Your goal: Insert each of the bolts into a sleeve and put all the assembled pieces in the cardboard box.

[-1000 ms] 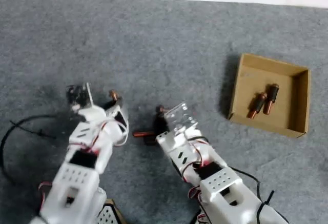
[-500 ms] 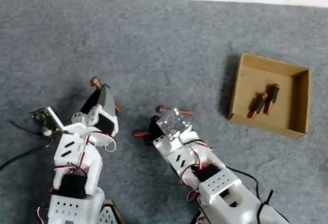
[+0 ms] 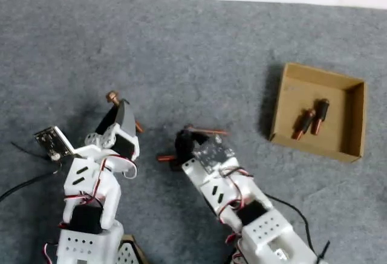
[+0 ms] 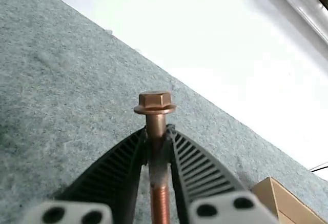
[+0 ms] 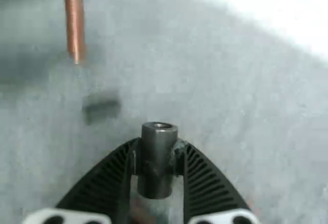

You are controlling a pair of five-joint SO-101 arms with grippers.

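My left gripper [image 3: 121, 110] is shut on a copper bolt [image 3: 113, 97], whose hex head [image 4: 155, 102] sticks out past the fingertips [image 4: 158, 131]. My right gripper [image 3: 182, 144] is shut on a dark sleeve [image 5: 158, 155], its open end pointing up. A loose copper bolt [image 3: 209, 131] lies on the carpet just right of the right gripper; another [image 3: 164, 157] lies to its left. The cardboard box [image 3: 277, 104] sits at the right with two assembled pieces [image 3: 311, 118] inside.
Grey carpet covers the table up to a white wall at the back. In the right wrist view a copper bolt [image 5: 74, 19] and a dark blurred piece [image 5: 101, 107] lie beyond the sleeve. A box corner [image 4: 279, 203] shows in the left wrist view.
The left arm swung left and turned its wrist, carrying the bolt up and away from the right gripper. The right wrist rotated and shifted slightly, uncovering the bolt on the carpet beside it.
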